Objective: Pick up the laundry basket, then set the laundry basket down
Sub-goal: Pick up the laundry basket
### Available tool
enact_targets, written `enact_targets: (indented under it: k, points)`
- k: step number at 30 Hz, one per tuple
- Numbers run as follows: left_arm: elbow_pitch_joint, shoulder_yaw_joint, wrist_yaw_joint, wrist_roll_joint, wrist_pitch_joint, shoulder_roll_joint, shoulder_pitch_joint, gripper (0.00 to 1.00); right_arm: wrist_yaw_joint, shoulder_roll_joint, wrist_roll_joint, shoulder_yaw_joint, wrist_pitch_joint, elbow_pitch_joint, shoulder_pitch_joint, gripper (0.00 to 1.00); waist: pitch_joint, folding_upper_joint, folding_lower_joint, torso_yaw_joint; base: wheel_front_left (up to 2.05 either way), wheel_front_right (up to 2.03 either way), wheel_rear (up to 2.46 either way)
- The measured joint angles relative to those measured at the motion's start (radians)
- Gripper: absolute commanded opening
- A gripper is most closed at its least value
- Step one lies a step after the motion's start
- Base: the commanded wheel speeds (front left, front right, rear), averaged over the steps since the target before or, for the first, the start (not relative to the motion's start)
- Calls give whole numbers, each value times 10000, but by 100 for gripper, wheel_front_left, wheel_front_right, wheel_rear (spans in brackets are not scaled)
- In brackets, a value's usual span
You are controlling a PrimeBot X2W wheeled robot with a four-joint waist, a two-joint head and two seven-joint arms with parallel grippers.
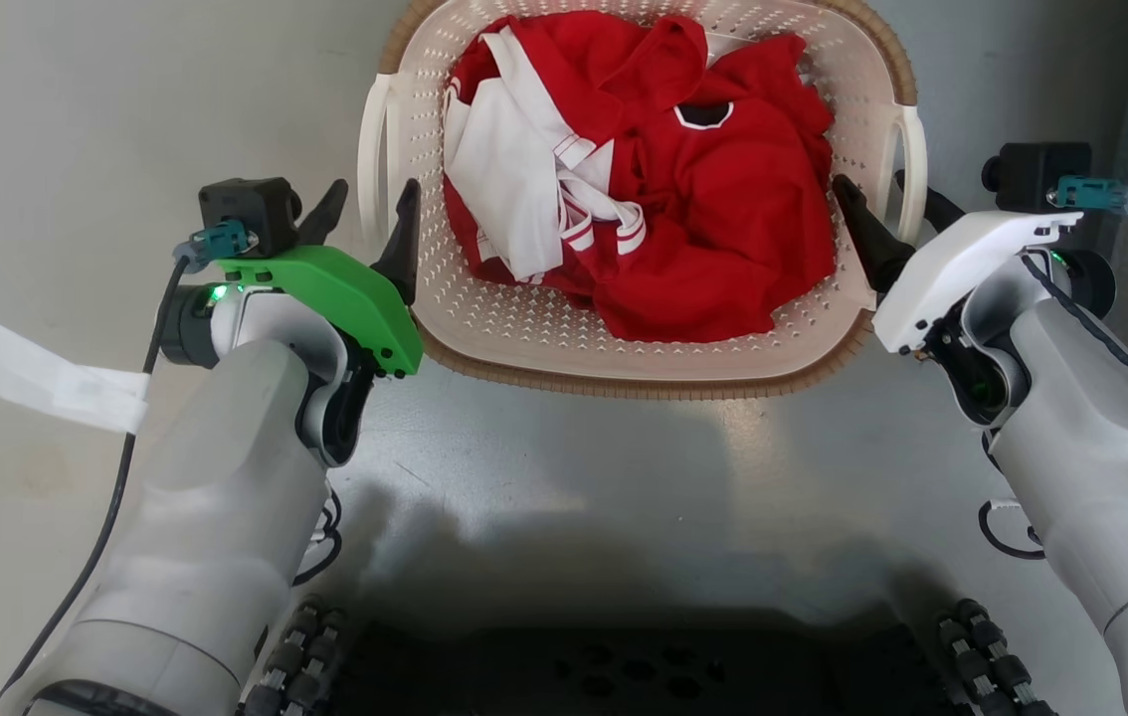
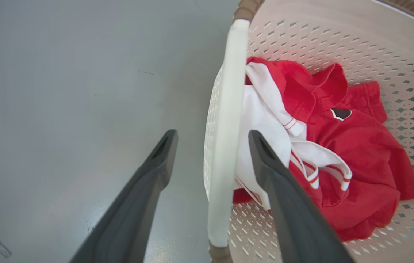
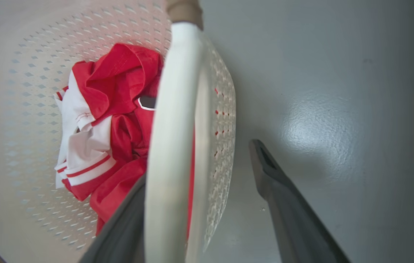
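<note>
Plainly down on the grey floor, upright, with the basket straight ahead between both arms. Filled partly with red and white clothes, bunched in the middle. At the left gripper, spread wide and pinching nothing: one finger outside over the floor, the other inside over the clothes, with the left handle between them and a gap on each side in the left wrist view. At the right gripper, spread wide as well: outer finger well clear of the basket wall, inner finger half hidden behind the right handle, so cannot tell about contact there. Beside the left forearm, stuck to the cable, a white strip.
</note>
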Motion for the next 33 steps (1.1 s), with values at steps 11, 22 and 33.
enact_targets:
  k: [11,22,33]
  points:
    - [414,-556,-132,-550,-31,-10,-424,0,2,-98,389,481,-134,184,-399,21,142,0,0,37,0,0,0]
    - [790,-1172,-309,-1028,-188,-130,-518,0,-104,-111,748,928,-474,556,-601,0,-96,0,-1,39,0,0,0]
    - [1308,-1595,-431,-1622,-209,-142,-484,0,-104,-67,1277,1492,-558,932,-600,0,-770,0,-1,-23,0,0,0]
